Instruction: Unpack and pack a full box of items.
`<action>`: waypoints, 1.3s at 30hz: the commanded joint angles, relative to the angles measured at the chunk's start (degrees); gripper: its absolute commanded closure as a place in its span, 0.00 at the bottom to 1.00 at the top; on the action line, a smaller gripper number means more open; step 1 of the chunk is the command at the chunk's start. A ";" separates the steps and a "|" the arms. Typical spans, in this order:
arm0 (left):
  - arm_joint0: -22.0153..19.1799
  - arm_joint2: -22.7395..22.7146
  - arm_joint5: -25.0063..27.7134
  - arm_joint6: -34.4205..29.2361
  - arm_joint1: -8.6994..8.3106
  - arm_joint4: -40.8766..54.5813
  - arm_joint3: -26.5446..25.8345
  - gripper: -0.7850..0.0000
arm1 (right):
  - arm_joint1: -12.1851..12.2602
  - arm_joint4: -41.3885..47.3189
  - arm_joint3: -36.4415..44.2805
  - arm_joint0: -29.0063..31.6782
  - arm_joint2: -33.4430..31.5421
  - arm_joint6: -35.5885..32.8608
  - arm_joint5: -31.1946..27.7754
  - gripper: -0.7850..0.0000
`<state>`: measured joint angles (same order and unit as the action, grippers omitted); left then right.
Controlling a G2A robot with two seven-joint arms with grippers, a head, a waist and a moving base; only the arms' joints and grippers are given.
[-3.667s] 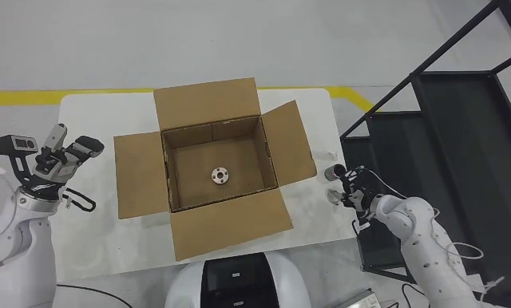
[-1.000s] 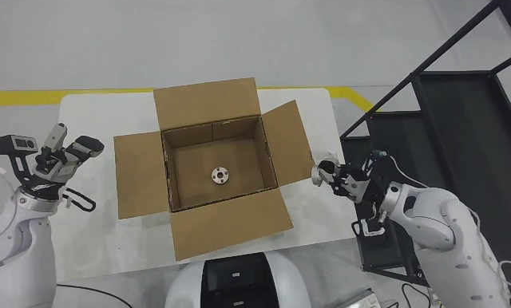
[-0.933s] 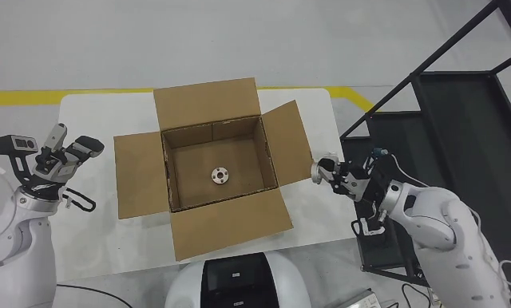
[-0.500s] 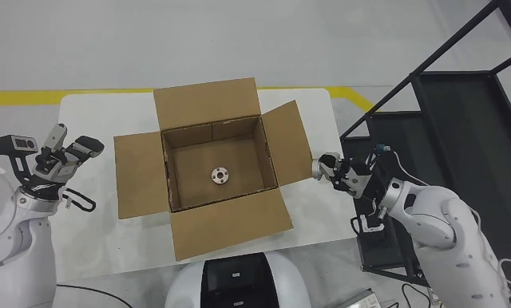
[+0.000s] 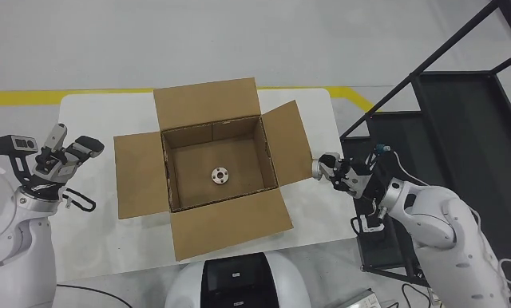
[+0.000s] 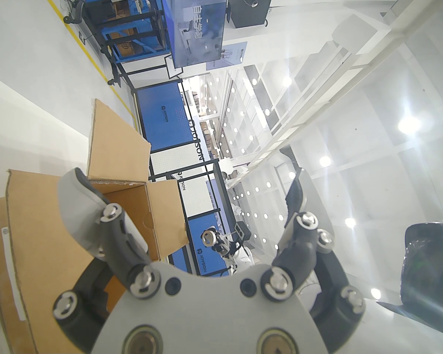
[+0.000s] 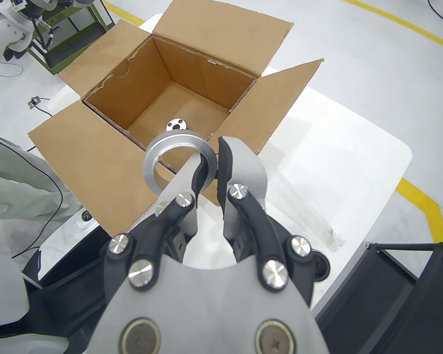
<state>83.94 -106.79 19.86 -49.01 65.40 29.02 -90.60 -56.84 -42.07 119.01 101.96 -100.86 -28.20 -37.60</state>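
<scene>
Right end effector (image 7: pixel 210 165) pinches metal ring (image 7: pixel 181 137) by rim, just beside box (image 5: pixel 207 104) right flap, raised, probably to clear wall for packing (flanged disc (image 5: pixel 219 175) lies on box floor). Left end effector (image 6: pixel 184 186) spread, parked well left of box.

Arm shells: glossy white, rounded casings on the left arm (image 5: pixel 20 228) and the right arm (image 5: pixel 435 224).
Cable (image 5: pixel 78 201): black, looped beside the left wrist.
Left gripper (image 6: pixel 184 189): silver-grey palm plate, black link bars, round steel screws; one finger capped light grey, the other dark.
Right gripper (image 7: pixel 212 160): same grey plate and black links; flat bare-metal fingers (image 7: pixel 249 173) lined with black pads (image 7: pixel 225 163); two brass-toned cross-head screws low on the plate.
</scene>
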 commanded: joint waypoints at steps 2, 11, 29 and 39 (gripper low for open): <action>0.00 0.00 0.00 0.00 0.00 0.00 0.00 0.00 | -0.08 -1.84 0.70 -2.21 2.46 1.26 0.34 1.00; 0.00 0.00 0.00 0.00 0.00 0.00 0.00 0.00 | -0.78 -13.57 2.25 -15.33 19.16 -3.18 2.61 1.00; 0.00 0.00 0.00 0.00 0.00 0.00 0.00 0.00 | -5.32 -34.63 -8.50 -34.09 45.65 -10.50 18.05 0.00; 0.00 0.00 0.00 0.00 0.00 0.00 0.00 0.00 | -5.41 -24.45 -4.86 -31.98 41.38 -5.04 16.66 0.00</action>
<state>83.94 -106.79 19.86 -49.01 65.40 29.02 -90.60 -62.44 -70.30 113.23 68.98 -57.58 -34.43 -20.07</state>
